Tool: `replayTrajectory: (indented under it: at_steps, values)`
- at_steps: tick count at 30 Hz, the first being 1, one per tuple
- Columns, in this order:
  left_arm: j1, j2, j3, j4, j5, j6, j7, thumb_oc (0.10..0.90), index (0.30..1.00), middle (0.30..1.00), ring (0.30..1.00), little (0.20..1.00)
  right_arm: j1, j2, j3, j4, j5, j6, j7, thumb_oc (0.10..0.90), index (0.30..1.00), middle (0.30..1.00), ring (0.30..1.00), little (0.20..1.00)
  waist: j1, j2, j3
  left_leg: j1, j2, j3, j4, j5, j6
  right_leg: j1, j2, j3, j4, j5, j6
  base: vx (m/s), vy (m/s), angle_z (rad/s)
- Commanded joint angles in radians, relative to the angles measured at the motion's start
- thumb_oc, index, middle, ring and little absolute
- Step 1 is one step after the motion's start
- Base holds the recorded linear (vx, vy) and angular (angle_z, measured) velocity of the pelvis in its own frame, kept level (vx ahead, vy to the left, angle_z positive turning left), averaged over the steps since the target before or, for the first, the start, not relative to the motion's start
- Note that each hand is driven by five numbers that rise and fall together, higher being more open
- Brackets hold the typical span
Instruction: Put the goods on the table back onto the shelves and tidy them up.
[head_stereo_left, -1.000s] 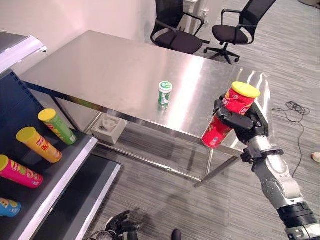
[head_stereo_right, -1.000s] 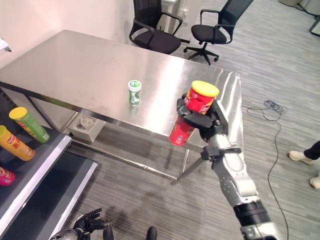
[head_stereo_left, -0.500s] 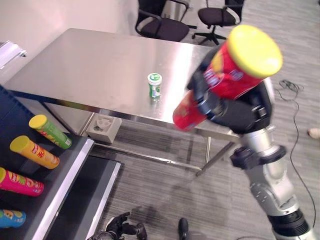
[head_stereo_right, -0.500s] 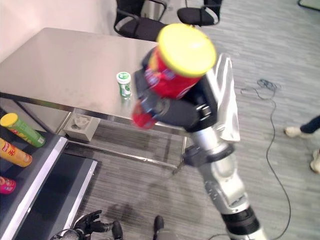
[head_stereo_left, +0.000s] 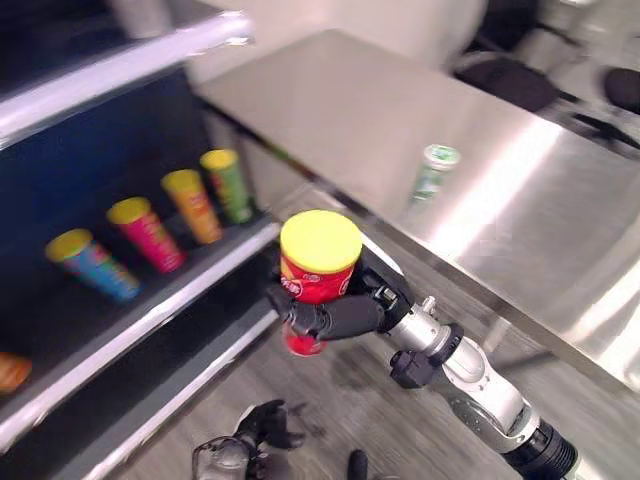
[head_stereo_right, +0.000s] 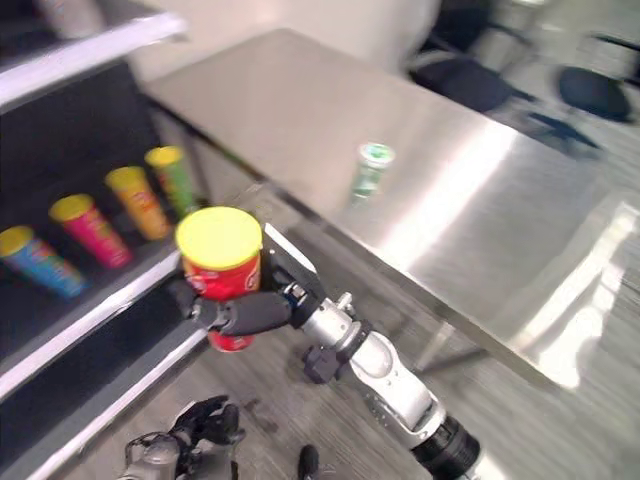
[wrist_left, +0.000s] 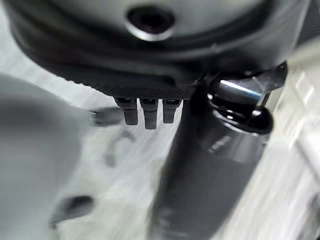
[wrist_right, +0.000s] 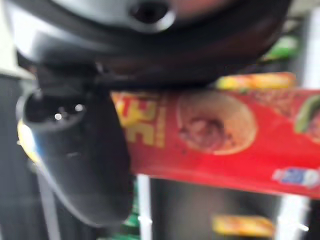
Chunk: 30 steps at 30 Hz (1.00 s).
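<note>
Gripping red can (head_stereo_left: 318, 275), right robot hand (head_stereo_left: 345, 315), before shelf (head_stereo_left: 150, 330)

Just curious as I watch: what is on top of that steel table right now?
A small green-and-white container stands upright on the steel table. The table's far end is in view. The red can with a yellow lid is off it, gripped in the right hand.

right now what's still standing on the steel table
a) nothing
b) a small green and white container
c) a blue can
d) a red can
b: the small green and white container stands upright on the steel table, while the right hand has its fingers round the red can.
</note>
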Motion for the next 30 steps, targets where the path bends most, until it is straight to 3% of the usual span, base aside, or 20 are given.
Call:
replayTrajectory:
  at_steps: [1, 3, 4, 5, 7, 10, 11, 14, 15, 16, 17, 18, 20, 21, 22, 24, 25, 26, 28, 30]
  values:
    - [-0.067, 0.052, 0.036, 0.032, -0.020, -0.035, 0.043, 0.800, 0.900, 0.900, 0.900, 0.900, -0.040, 0.046, -0.076, -0.170, -0.011, -0.124, 0.000, 0.400, 0.300, 0.300, 0.300, 0.300, -0.054, -0.037, -0.028, 0.142, 0.094, 0.026, 0.079, -0.122, -0.065, 0.045, -0.131, 0.059, -0.142, 0.094, 0.181, -0.07, 0.174, 0.51]
    - [-0.066, 0.052, 0.037, 0.035, -0.009, -0.034, 0.047, 0.800, 0.900, 0.900, 0.900, 0.900, -0.029, 0.042, -0.077, -0.160, -0.020, -0.125, -0.007, 0.400, 0.300, 0.300, 0.300, 0.300, -0.061, -0.031, -0.034, 0.169, 0.129, 0.037, 0.077, -0.104, -0.076, 0.043, -0.144, 0.045, -0.145, 0.096, 0.184, -0.02, 0.490, 0.89]
    - [-0.073, 0.050, -0.007, 0.040, 0.072, -0.019, 0.054, 0.800, 0.900, 0.900, 0.900, 0.900, 0.028, 0.039, -0.105, -0.108, -0.055, -0.123, -0.045, 0.400, 0.300, 0.300, 0.300, 0.300, -0.071, 0.021, -0.053, 0.211, 0.255, 0.061, 0.055, 0.046, -0.148, 0.046, -0.228, -0.029, -0.173, 0.108, 0.213, 0.06, 1.046, 0.79]
    - [-0.066, 0.053, -0.003, 0.050, 0.095, -0.012, 0.054, 0.800, 0.900, 0.900, 0.900, 0.900, 0.042, 0.040, -0.120, -0.097, -0.085, -0.117, -0.061, 0.400, 0.300, 0.300, 0.300, 0.300, -0.066, 0.032, -0.059, 0.210, 0.233, 0.076, 0.032, -0.019, -0.162, 0.062, -0.278, -0.044, -0.193, 0.143, 0.241, 0.07, 1.133, 1.00]
    - [-0.076, 0.051, -0.003, 0.054, 0.090, -0.010, 0.052, 0.800, 0.900, 0.900, 0.900, 0.900, 0.047, 0.043, -0.132, -0.087, -0.105, -0.113, -0.073, 0.400, 0.300, 0.300, 0.300, 0.300, -0.063, 0.030, -0.056, 0.190, 0.211, 0.080, 0.026, -0.049, -0.162, 0.070, -0.318, -0.061, -0.211, 0.180, 0.261, 0.02, 0.414, 2.28]
    - [-0.117, 0.073, -0.025, 0.055, 0.108, -0.010, 0.034, 0.800, 0.900, 0.900, 0.900, 0.900, 0.064, 0.084, -0.171, -0.064, -0.163, -0.094, -0.092, 0.400, 0.300, 0.300, 0.300, 0.300, -0.063, 0.013, -0.052, 0.143, 0.069, 0.073, -0.056, -0.108, -0.116, 0.017, -0.438, -0.072, -0.209, 0.409, 0.306, -0.02, 0.480, 0.45]
    - [-0.117, 0.074, -0.025, 0.055, 0.108, -0.010, 0.034, 0.800, 0.900, 0.900, 0.900, 0.900, 0.064, 0.084, -0.171, -0.063, -0.163, -0.094, -0.092, 0.400, 0.300, 0.300, 0.300, 0.300, -0.063, 0.011, -0.053, 0.143, 0.066, 0.074, -0.058, -0.106, -0.115, 0.016, -0.440, -0.071, -0.210, 0.411, 0.306, 0.03, 0.281, 0.51]
    - [-0.091, 0.093, -0.004, 0.028, 0.074, -0.011, 0.038, 0.800, 0.900, 0.900, 0.900, 0.900, 0.062, 0.116, -0.143, -0.045, -0.171, -0.090, -0.099, 0.400, 0.300, 0.300, 0.300, 0.300, -0.048, 0.028, -0.050, 0.176, 0.000, 0.096, -0.133, -0.130, -0.077, -0.005, -0.469, -0.132, -0.188, 0.554, 0.306, 0.11, 0.359, 0.38]
    - [-0.083, 0.092, -0.002, 0.030, 0.067, -0.011, 0.040, 0.800, 0.900, 0.900, 0.900, 0.900, 0.071, 0.123, -0.140, -0.043, -0.160, -0.092, -0.096, 0.400, 0.300, 0.300, 0.300, 0.300, -0.059, 0.032, -0.049, 0.179, -0.013, 0.098, -0.138, -0.136, -0.065, -0.015, -0.449, -0.116, -0.167, 0.530, 0.306, 0.01, 0.542, -0.14]
    - [-0.074, 0.082, -0.010, 0.042, 0.066, -0.015, 0.034, 0.800, 0.900, 0.900, 0.900, 0.900, 0.105, 0.118, -0.142, -0.043, -0.137, -0.086, -0.085, 0.400, 0.300, 0.300, 0.300, 0.300, -0.099, 0.028, -0.043, 0.184, -0.042, 0.107, -0.138, -0.128, -0.033, -0.071, -0.346, 0.042, -0.102, 0.435, 0.280, 0.04, 0.539, -0.13]
    - [-0.068, 0.077, -0.019, 0.045, 0.073, -0.014, 0.026, 0.800, 0.900, 0.900, 0.900, 0.900, 0.119, 0.114, -0.151, -0.039, -0.131, -0.083, -0.082, 0.400, 0.300, 0.300, 0.300, 0.300, -0.113, 0.038, -0.037, 0.186, -0.042, 0.102, -0.138, -0.123, -0.024, -0.086, -0.270, 0.112, -0.076, 0.346, 0.262, 0.01, 0.399, 0.06]
    - [-0.068, 0.076, -0.019, 0.045, 0.073, -0.014, 0.026, 0.800, 0.900, 0.900, 0.900, 0.900, 0.120, 0.113, -0.152, -0.040, -0.131, -0.082, -0.082, 0.400, 0.300, 0.300, 0.300, 0.300, -0.109, 0.039, -0.036, 0.188, -0.041, 0.105, -0.138, -0.125, -0.025, -0.090, -0.268, 0.116, -0.069, 0.342, 0.261, 0.04, 0.233, 0.38]
    - [-0.062, 0.072, -0.056, 0.053, 0.121, -0.008, 0.002, 0.800, 0.900, 0.900, 0.900, 0.900, 0.180, 0.090, -0.188, -0.050, -0.103, -0.080, -0.063, 0.400, 0.300, 0.300, 0.300, 0.300, -0.138, 0.057, -0.021, 0.196, -0.061, 0.076, -0.138, -0.124, -0.008, -0.091, -0.057, 0.219, -0.002, 0.136, 0.214, 0.05, 0.235, 0.32]
    - [-0.062, 0.071, -0.057, 0.053, 0.121, -0.008, 0.002, 0.800, 0.900, 0.900, 0.900, 0.900, 0.180, 0.089, -0.188, -0.051, -0.103, -0.080, -0.063, 0.400, 0.300, 0.300, 0.300, 0.300, -0.138, 0.057, -0.020, 0.197, -0.061, 0.075, -0.138, -0.125, -0.008, -0.091, -0.057, 0.218, 0.000, 0.134, 0.214, 0.03, 0.185, 0.36]
    - [-0.069, 0.074, -0.063, 0.052, 0.131, -0.007, 0.002, 0.800, 0.900, 0.900, 0.900, 0.900, 0.186, 0.086, -0.193, -0.044, -0.107, -0.083, -0.067, 0.400, 0.300, 0.300, 0.300, 0.300, -0.143, 0.057, -0.018, 0.197, -0.081, 0.064, -0.138, -0.133, 0.001, -0.085, 0.007, 0.220, 0.009, 0.103, 0.195, -0.01, 0.070, 0.66]
    - [-0.064, 0.073, -0.074, 0.042, 0.164, -0.011, -0.003, 0.800, 0.900, 0.900, 0.900, 0.900, 0.249, 0.081, -0.232, -0.064, -0.155, -0.092, -0.072, 0.400, 0.300, 0.300, 0.300, 0.300, -0.142, 0.049, -0.025, 0.196, -0.121, 0.048, -0.138, -0.165, 0.013, -0.063, 0.030, 0.150, -0.001, 0.072, 0.173, 0.05, 0.018, 0.60]
    - [-0.067, 0.070, -0.058, 0.044, 0.144, -0.012, 0.007, 0.800, 0.900, 0.900, 0.900, 0.900, 0.293, 0.101, -0.252, -0.042, -0.213, -0.076, -0.114, 0.400, 0.300, 0.300, 0.300, 0.300, -0.151, 0.035, -0.033, 0.213, -0.141, 0.039, -0.138, -0.175, 0.012, -0.012, 0.080, 0.217, -0.070, 0.077, 0.179, 0.14, -0.058, 0.15]
    - [-0.063, 0.067, -0.046, 0.044, 0.136, -0.010, 0.013, 0.800, 0.900, 0.900, 0.900, 0.900, 0.301, 0.103, -0.268, -0.038, -0.235, -0.078, -0.131, 0.400, 0.300, 0.300, 0.300, 0.300, -0.147, 0.032, -0.033, 0.212, -0.144, 0.045, -0.138, -0.171, 0.010, -0.007, 0.082, 0.223, -0.090, 0.082, 0.172, 0.13, -0.062, 0.20]
    - [-0.055, 0.055, -0.031, 0.019, 0.103, -0.010, 0.027, 0.800, 0.900, 0.900, 0.900, 0.900, 0.318, 0.093, -0.284, -0.028, -0.310, -0.065, -0.169, 0.400, 0.300, 0.300, 0.300, 0.300, -0.128, 0.020, -0.011, 0.198, -0.156, 0.056, -0.060, -0.152, -0.002, 0.023, 0.065, 0.192, -0.131, 0.092, 0.154, 0.01, -0.042, 0.26]
    - [-0.063, 0.046, -0.023, -0.012, 0.059, -0.013, 0.064, 0.800, 0.900, 0.900, 0.900, 0.900, 0.291, 0.081, -0.276, -0.013, -0.442, -0.051, -0.238, 0.400, 0.300, 0.300, 0.300, 0.300, -0.101, -0.007, 0.021, 0.080, -0.119, 0.015, 0.100, -0.157, -0.028, 0.046, 0.022, 0.168, -0.167, 0.090, 0.148, -0.03, -0.023, 0.46]
